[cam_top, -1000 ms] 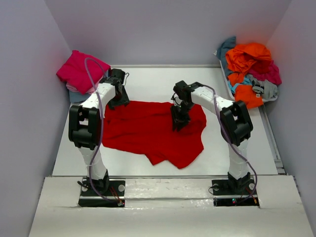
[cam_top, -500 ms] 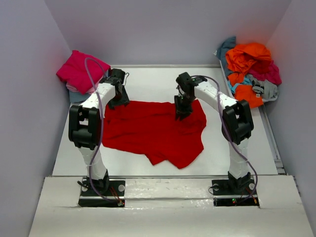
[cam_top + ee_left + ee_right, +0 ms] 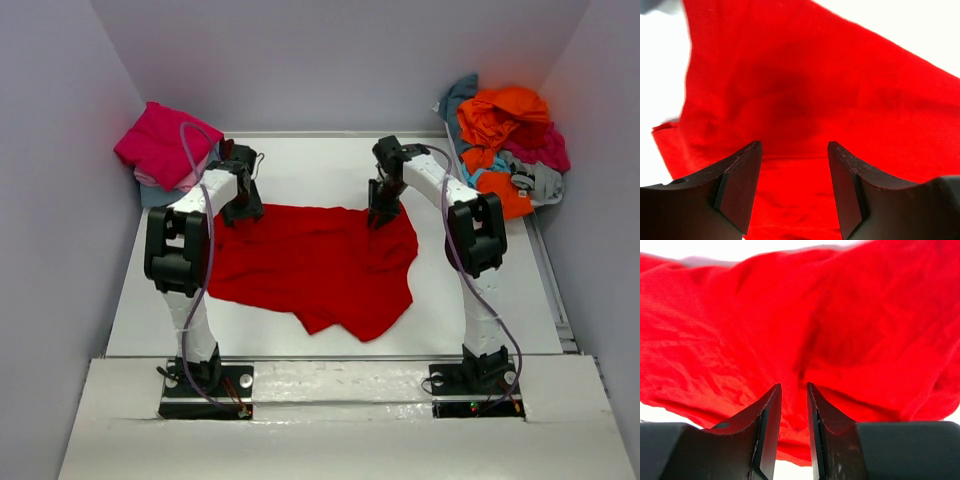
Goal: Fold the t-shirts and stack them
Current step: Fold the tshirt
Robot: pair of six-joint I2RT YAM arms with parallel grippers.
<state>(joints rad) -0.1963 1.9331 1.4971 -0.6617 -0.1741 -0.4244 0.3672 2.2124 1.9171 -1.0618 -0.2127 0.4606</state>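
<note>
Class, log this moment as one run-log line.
left gripper: open, over bright red cloth t-shirt, far-left edge | right gripper: narrowly open, far-right edge | white table: t-shirt spread out

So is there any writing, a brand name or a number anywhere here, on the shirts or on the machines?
No text can be read in any view.
The red t-shirt is plain. The stack of shirts at the far left shows no print; the grey shirt in the heap of shirts at the far right shows a small print, too small to read. The left arm and the right arm show no legible label.
</note>
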